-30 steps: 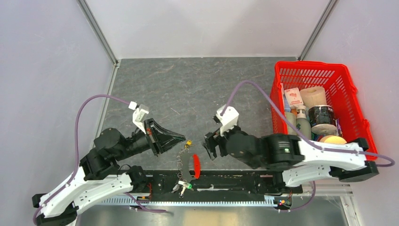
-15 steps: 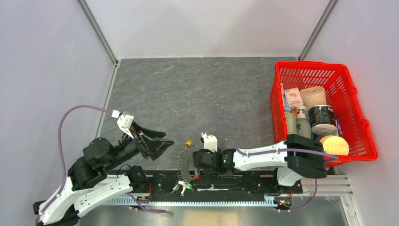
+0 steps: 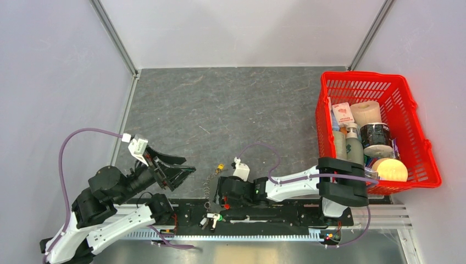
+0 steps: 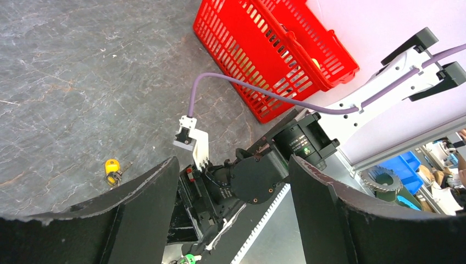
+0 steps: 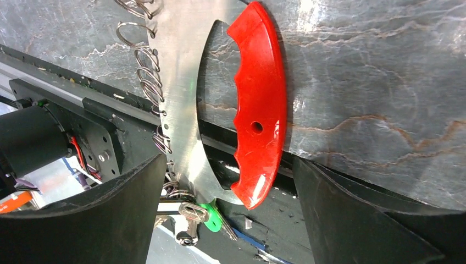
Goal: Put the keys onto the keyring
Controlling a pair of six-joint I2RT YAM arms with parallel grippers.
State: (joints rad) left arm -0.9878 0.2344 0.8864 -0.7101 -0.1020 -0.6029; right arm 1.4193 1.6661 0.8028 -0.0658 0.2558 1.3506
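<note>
I see L gripper (image 3: 189,166) wide open and empty, at 9 o'clock of yellow key (image 3: 220,166) on table (image 3: 231,110). R gripper (image 5: 228,159) also wide open, fingers each side of fob (image 5: 261,104), no grip. Keyring (image 3: 210,186) lies at 6 o'clock of the key, at table edge.

I can read no word or number anywhere. At two o'clock from me, in the red basket (image 3: 409,104), a white box (image 3: 342,114) carries red print too small to make out. The dark can (image 3: 377,133) beside it has an unreadable label. The sticker (image 4: 301,144) on my right arm blurs.
</note>
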